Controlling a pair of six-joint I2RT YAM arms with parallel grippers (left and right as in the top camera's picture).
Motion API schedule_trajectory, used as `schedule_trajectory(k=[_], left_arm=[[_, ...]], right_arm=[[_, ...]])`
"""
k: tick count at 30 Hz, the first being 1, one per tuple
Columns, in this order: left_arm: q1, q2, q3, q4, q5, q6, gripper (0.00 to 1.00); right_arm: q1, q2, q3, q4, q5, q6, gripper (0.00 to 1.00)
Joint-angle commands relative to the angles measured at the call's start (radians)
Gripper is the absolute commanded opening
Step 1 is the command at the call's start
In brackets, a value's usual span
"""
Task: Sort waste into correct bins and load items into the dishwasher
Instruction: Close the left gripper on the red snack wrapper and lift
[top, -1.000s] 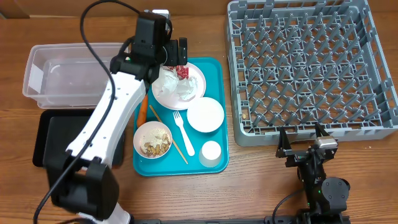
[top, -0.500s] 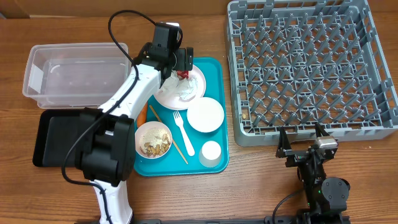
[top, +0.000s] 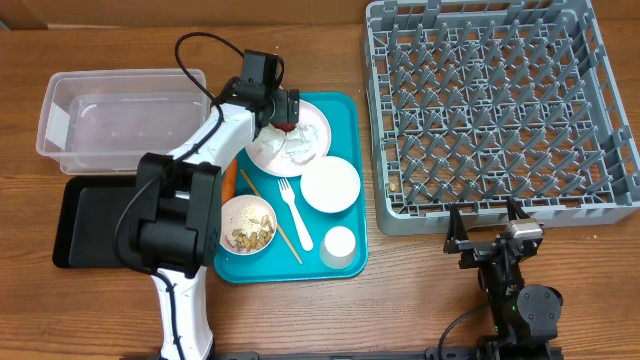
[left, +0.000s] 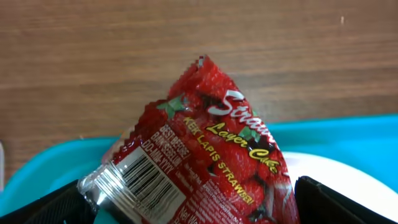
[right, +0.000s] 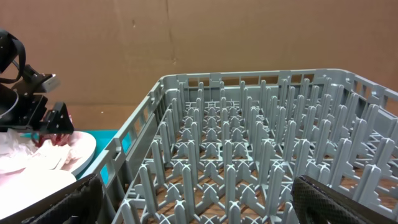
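**Left gripper.** The left gripper is spread wide. Its two dark fingers appear at the lower corners of the wrist view, one on each side of the red snack wrapper. The wrapper sits between them, its silver crimped end next to the left-hand finger. Whether either finger touches the wrapper cannot be determined. In the overhead view this gripper hangs over the far left part of the round plate, above the wrapper.

**Plate contents.** Crumpled white napkins lie on the plate beside the wrapper.

**Teal tray.** The plate sits at the far end of the teal serving tray. The tray also carries:
- an empty bowl, just right of the plate;
- a bowl of beige food scraps, at the near left;
- a small cup, at the near right;
- the plastic fork, between the two bowls;
- a thin wooden stick, lying diagonally beside the fork.

The orange carrot lies along the tray's left edge, partly hidden by the arm.

**Bins.** The clear tub stands left of the tray. The black tray lies just nearer than the tub.

**Dish rack.** The grey dish rack stands on the tabletop, right of the teal tray.

**Right gripper.** The right gripper is spread wide, grasps nothing and sits at the rack's near edge.
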Motion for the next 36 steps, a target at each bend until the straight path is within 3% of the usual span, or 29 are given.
schedule_trajectory(k=[1,4,9,14,21,25,28,31,36], left_arm=[[0.002,0.0,0.022,0.046,0.023,0.019,0.97],[-0.001,-0.01,0.023,0.088,0.066,0.019,0.85],[-0.001,-0.034,0.023,0.106,0.077,0.019,0.49],[-0.001,-0.043,0.023,0.097,0.077,0.019,0.5],[-0.001,-0.043,0.023,0.088,0.077,0.019,0.59],[-0.001,-0.043,0.023,0.087,0.106,0.019,0.54],[-0.001,-0.043,0.023,0.086,0.12,0.019,0.42],[-0.001,-0.043,0.023,0.085,0.118,0.019,0.41],[-0.001,-0.043,0.023,0.081,0.119,0.019,0.29]], right_arm=[[-0.002,-0.01,-0.01,0.008,0.001,-0.004,1.0],[-0.002,-0.01,-0.01,0.008,0.001,-0.004,1.0],[-0.002,-0.01,-0.01,0.008,0.001,-0.004,1.0],[-0.002,-0.01,-0.01,0.008,0.001,-0.004,1.0],[-0.002,-0.01,-0.01,0.008,0.001,-0.004,1.0],[-0.002,-0.01,-0.01,0.008,0.001,-0.004,1.0],[-0.002,-0.01,-0.01,0.008,0.001,-0.004,1.0],[-0.002,-0.01,-0.01,0.008,0.001,-0.004,1.0],[-0.002,-0.01,-0.01,0.008,0.001,-0.004,1.0]])
